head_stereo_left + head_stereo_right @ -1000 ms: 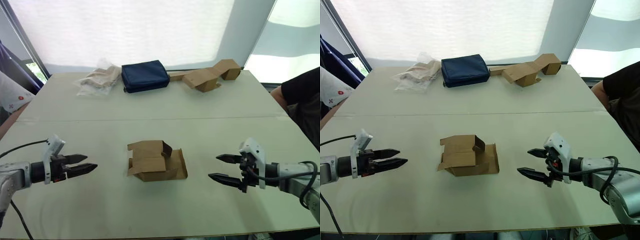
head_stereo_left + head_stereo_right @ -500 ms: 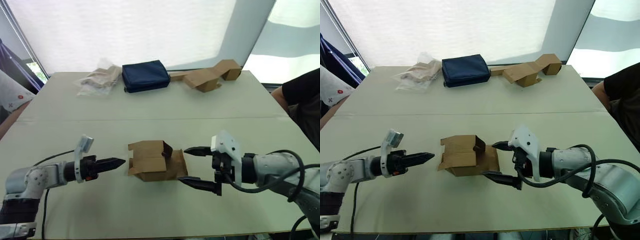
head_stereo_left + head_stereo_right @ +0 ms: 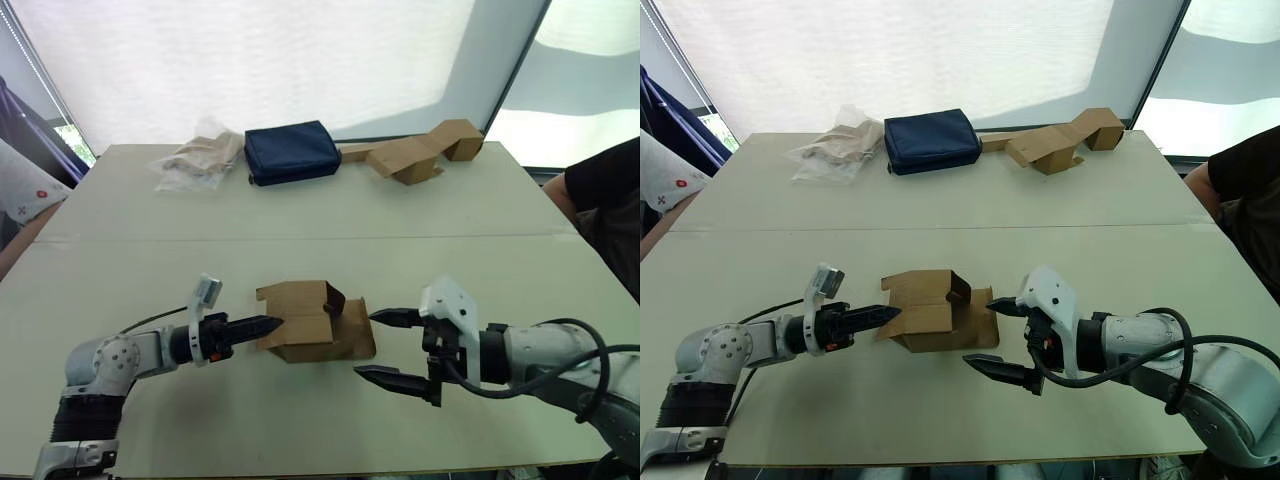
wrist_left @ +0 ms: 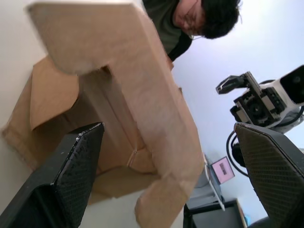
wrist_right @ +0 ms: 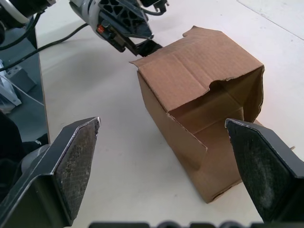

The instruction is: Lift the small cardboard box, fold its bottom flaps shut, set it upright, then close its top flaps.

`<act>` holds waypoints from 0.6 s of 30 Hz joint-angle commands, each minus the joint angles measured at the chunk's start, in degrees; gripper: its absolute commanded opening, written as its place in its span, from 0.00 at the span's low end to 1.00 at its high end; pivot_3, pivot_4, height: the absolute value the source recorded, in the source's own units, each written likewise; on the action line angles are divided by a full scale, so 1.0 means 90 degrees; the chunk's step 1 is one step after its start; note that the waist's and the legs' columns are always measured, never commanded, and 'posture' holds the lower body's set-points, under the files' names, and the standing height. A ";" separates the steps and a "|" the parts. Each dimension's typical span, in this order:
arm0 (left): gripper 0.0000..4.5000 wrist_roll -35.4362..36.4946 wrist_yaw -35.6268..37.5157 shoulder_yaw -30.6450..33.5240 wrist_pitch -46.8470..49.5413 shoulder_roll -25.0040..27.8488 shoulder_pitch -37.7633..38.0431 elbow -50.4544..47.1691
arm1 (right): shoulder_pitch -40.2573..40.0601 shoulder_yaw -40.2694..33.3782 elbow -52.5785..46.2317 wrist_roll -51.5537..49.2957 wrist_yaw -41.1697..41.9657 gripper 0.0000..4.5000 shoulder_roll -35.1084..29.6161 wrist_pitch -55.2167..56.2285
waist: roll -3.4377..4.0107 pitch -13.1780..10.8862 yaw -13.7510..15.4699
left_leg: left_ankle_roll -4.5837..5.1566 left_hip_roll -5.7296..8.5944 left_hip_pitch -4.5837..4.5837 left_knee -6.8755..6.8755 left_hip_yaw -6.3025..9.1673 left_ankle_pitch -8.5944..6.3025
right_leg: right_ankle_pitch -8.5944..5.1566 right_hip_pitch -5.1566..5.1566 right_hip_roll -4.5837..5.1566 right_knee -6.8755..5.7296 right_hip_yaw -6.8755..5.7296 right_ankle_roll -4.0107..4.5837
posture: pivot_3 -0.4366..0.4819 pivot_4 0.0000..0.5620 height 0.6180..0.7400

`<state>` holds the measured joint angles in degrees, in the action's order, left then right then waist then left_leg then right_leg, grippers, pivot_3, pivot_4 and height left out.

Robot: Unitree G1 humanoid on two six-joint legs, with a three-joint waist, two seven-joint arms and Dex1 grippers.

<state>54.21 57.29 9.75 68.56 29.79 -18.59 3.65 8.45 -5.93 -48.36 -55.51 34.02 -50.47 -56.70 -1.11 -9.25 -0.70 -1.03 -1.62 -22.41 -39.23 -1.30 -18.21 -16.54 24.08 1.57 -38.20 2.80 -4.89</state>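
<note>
**Small box lying on its side between two spread grippers**

Head views: I am seeing the small cardboard box [image 3: 308, 322] lying on its side near the front of the table [image 3: 330, 215], its open ends facing left and right. One flap [image 3: 356, 333] is lying flat on the table on the box's right side. The left gripper [image 3: 262, 325] is pointing at the box's left end, its tips at the edge of the cardboard; from here its fingers are looking nearly together and I cannot tell contact. The right gripper [image 3: 998, 334] is sitting just beside the flat flap with its fingers spread wide, gripping nothing. At the far edge, a navy pouch [image 3: 291, 152], a crumpled plastic bag [image 3: 198, 155] and a cluster of cardboard pieces [image 3: 418, 152] are lying well apart from the box. A person's sleeve [image 3: 22, 186] is being cut off at the left edge and a dark-clad arm [image 3: 600, 190] at the right.

Left wrist view: the left fingers [image 4: 76, 171] are standing apart on either side of the box's open end, nothing pinched between them. The box interior is in shadow and hard to read.

Right wrist view: the fingers [image 5: 76, 161] are wide apart, the box sitting beyond them, untouched. One edge is torn and ragged.
</note>
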 commanded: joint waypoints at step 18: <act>0.17 0.0171 -0.0328 0.0079 -0.0006 -0.0459 -0.0411 0.0087 | 0.0036 -0.0021 -0.0195 -0.0151 -0.0263 1.00 -0.0070 0.0076 | 0.0000 0.0000 -0.0003 | 0.0000 0.0000 0.0000 0.0000 0.0000 0.0000 | 0.0000 0.0001 -0.0003 0.0000 0.0000 0.0000 | 0.48 0.27 1.00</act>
<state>54.50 54.19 9.94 68.60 25.73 -21.59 5.60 8.77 -5.78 -48.36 -56.10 31.81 -50.69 -56.66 -1.12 -9.25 -0.73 -1.04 -1.61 -22.41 -39.23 -1.29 -18.21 -16.54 24.08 1.55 -38.20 2.80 -4.89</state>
